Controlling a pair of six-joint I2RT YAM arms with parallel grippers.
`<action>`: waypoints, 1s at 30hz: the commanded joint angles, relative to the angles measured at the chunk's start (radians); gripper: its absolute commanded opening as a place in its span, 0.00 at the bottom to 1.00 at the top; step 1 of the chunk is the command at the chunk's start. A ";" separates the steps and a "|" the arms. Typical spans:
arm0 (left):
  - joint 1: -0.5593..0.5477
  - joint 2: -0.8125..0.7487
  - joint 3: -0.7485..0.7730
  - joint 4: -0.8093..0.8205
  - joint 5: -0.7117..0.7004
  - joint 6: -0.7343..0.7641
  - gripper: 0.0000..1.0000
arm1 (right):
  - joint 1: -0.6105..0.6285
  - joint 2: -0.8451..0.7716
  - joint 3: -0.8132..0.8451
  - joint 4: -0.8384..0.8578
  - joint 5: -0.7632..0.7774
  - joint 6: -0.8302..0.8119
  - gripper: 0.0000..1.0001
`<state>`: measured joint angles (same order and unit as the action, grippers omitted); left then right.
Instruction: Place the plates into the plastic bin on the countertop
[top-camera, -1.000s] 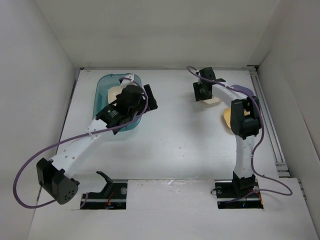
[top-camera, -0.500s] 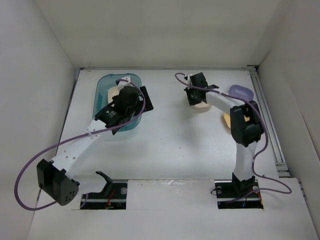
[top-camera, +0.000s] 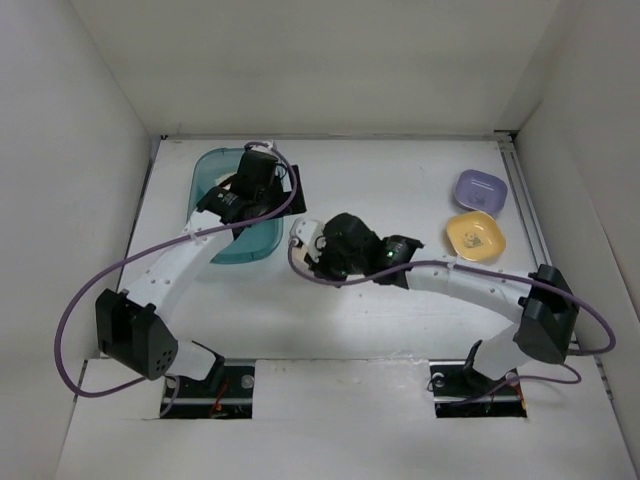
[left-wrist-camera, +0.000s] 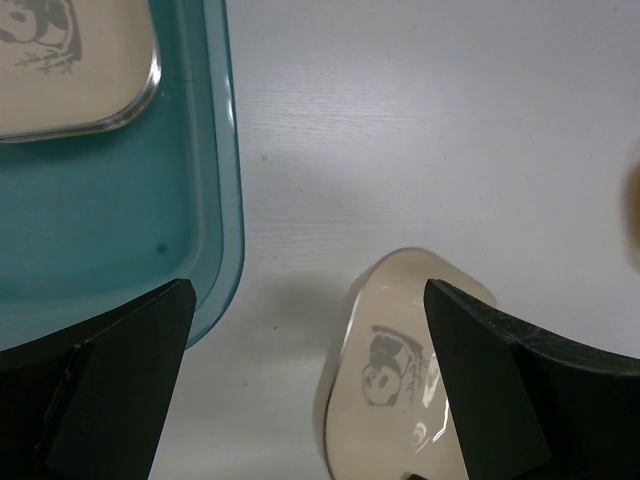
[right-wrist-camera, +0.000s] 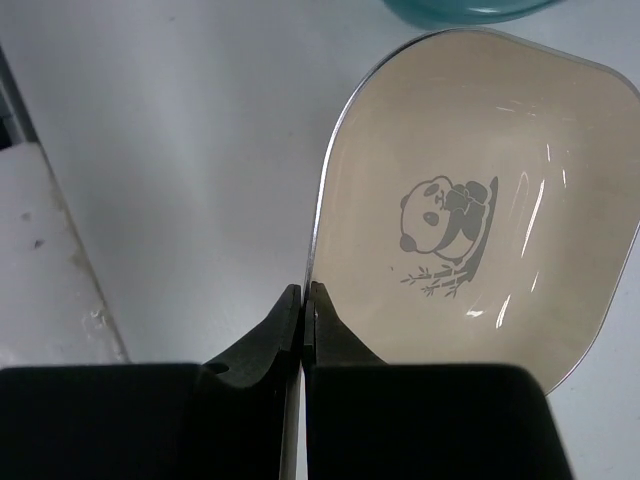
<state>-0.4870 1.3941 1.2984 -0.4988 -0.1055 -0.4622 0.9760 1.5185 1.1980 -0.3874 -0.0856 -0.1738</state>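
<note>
While the right gripper (right-wrist-camera: 302, 295) pinches the cream plate (right-wrist-camera: 470, 210) by its rim, its length points toward the bin (right-wrist-camera: 460, 8). The left gripper (left-wrist-camera: 308, 290) gapes, empty.

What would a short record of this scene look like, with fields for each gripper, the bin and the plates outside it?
Left gripper: open, holding nothing, above the bin's rim
Right gripper: shut on the rim of a cream panda plate
Held plate position: beside the bin, not yet inside it
Bin: teal, see-through, one cream plate visible inside
Loose plates: purple plate and yellow plate, next to each other on the countertop
</note>
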 joint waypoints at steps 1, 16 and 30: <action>-0.001 -0.027 -0.007 -0.024 0.117 0.069 1.00 | 0.068 -0.011 0.026 -0.045 0.089 -0.079 0.00; -0.024 -0.043 -0.126 -0.057 0.116 0.100 0.83 | 0.184 0.081 0.227 -0.117 0.359 -0.171 0.00; 0.008 -0.073 -0.073 -0.006 0.024 -0.013 0.00 | 0.204 0.025 0.180 -0.111 0.481 -0.161 0.37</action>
<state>-0.5144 1.3705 1.1866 -0.5175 0.0319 -0.4091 1.1656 1.6039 1.3773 -0.5430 0.3084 -0.3187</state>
